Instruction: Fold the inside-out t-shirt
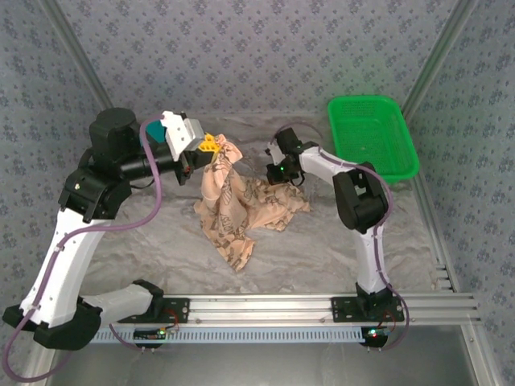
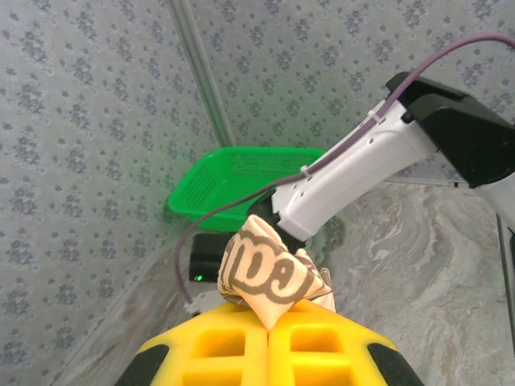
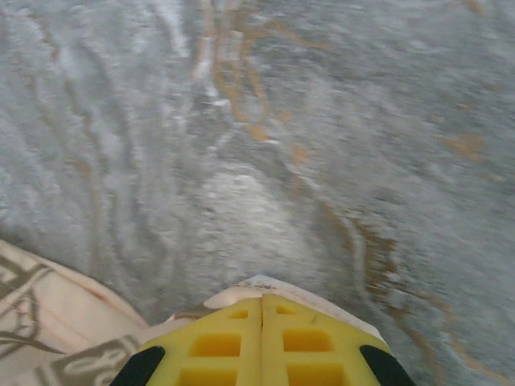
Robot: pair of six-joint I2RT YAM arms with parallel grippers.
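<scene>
Rail (image 1: 265,304) nearest, up front. Top view: t-shirt (image 1: 241,211) bunched left of green basket (image 1: 372,137), one corner hoisted. Left wrist: left gripper (image 2: 268,322) clamped on t-shirt fold, basket behind. Right wrist: right gripper (image 3: 261,304) pinched closed on t-shirt edge.

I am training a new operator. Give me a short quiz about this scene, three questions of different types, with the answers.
1. True or false: the left gripper holds part of the t-shirt lifted off the table.
2. Where is the green basket? A) far right corner B) near left corner C) under the t-shirt
3. Fill in: the right gripper is ____ on the t-shirt's edge.
Key: 1 true; 2 A; 3 shut.
</scene>
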